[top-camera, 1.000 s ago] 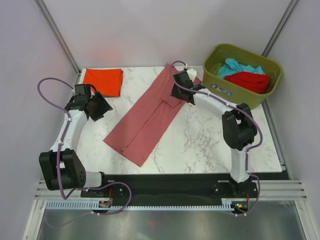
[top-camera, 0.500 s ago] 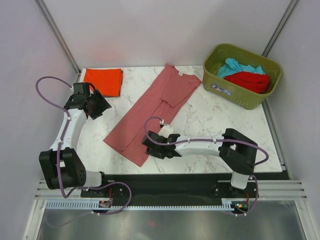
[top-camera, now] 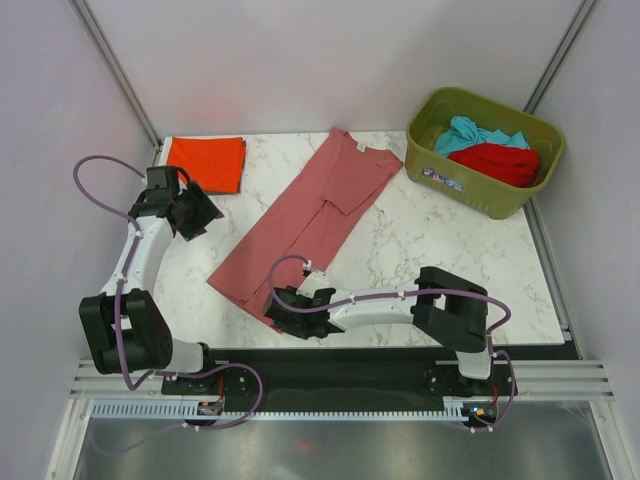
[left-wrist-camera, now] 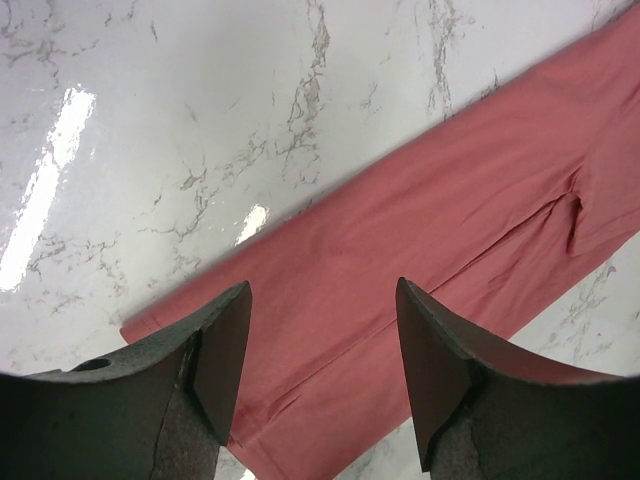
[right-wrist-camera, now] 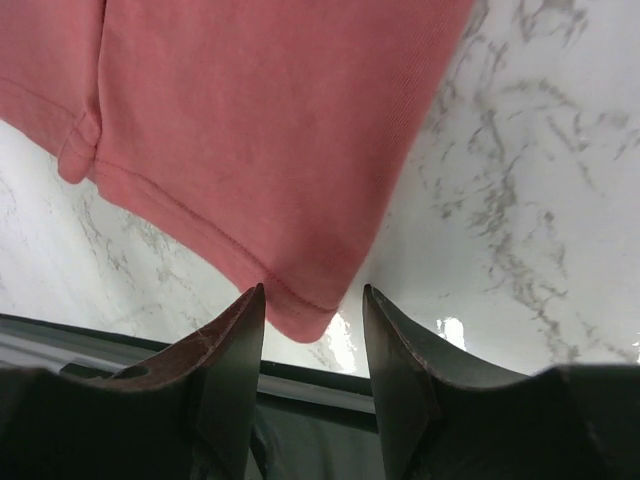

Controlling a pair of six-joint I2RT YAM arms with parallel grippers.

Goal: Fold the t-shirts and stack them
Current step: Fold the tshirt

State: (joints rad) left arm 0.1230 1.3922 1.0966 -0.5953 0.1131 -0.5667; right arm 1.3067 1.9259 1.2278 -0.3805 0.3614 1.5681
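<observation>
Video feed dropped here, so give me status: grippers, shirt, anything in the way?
Left gripper open, empty, left of pink shirt. Right gripper open, fingers astride its near hem corner. Shirt folded lengthwise, flat. Orange-red shirt and bin lie well apart.

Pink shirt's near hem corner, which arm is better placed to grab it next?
Right. The right gripper is open, with the near hem corner of the pink shirt lined up between its fingers. The left gripper hangs off to the side, near the orange shirt.
</observation>
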